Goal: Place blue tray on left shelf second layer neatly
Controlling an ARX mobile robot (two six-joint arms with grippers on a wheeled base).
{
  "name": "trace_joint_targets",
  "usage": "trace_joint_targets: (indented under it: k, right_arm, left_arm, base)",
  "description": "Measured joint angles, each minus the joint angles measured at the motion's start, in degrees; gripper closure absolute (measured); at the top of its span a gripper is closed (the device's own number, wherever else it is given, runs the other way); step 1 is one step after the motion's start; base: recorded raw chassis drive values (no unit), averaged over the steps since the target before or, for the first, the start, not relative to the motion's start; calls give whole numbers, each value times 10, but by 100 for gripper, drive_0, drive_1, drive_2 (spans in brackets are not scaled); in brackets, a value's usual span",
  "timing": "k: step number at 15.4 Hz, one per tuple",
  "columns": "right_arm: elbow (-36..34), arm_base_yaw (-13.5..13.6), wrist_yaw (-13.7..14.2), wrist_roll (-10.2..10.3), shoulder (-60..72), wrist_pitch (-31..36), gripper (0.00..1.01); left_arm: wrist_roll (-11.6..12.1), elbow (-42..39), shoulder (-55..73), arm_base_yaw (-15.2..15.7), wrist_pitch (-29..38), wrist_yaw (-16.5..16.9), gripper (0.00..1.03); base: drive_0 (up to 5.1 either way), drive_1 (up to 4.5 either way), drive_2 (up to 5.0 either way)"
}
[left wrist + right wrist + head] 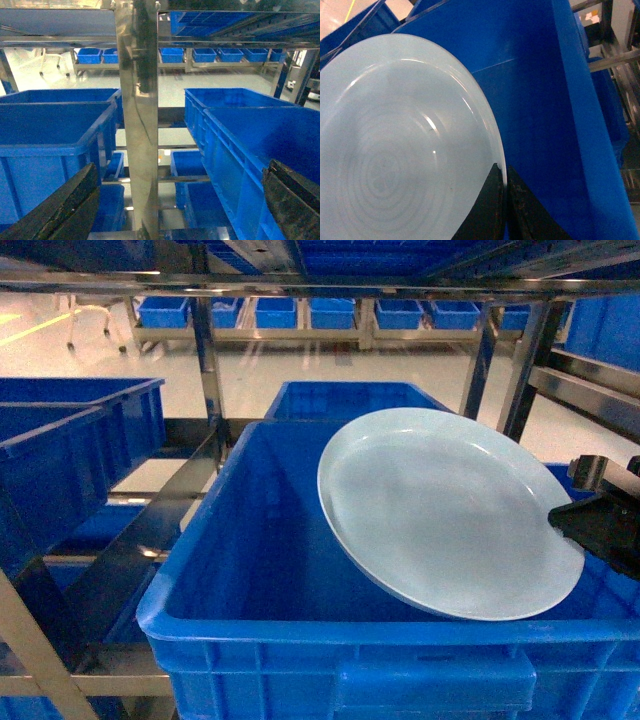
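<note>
Tilted white plate over blue crate

I'm looking into what reads as a warehouse or factory storeroom. Shiny steel racks with uprights and rails fill my head view, their tiers loaded with deep bright-blue plastic crates. Through the frame I see a pale, glossy floor stretching back to another low rack carrying a row of smaller blue bins. My left wrist camera shows the same: a steel upright, more crates either side, and bins lined along the far wall.
</note>
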Motion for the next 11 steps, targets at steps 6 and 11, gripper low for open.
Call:
trace_joint_targets:
  k: [6,11]
  right_arm:
    - [38,3,14,-5,30,7,99]
    - [100,13,46,-24,74,-5,99]
  left_arm:
    - [0,0,0,0,0,0,5]
    - [0,0,0,0,0,0,5]
  base:
    - [0,0,0]
    - [0,0,0]
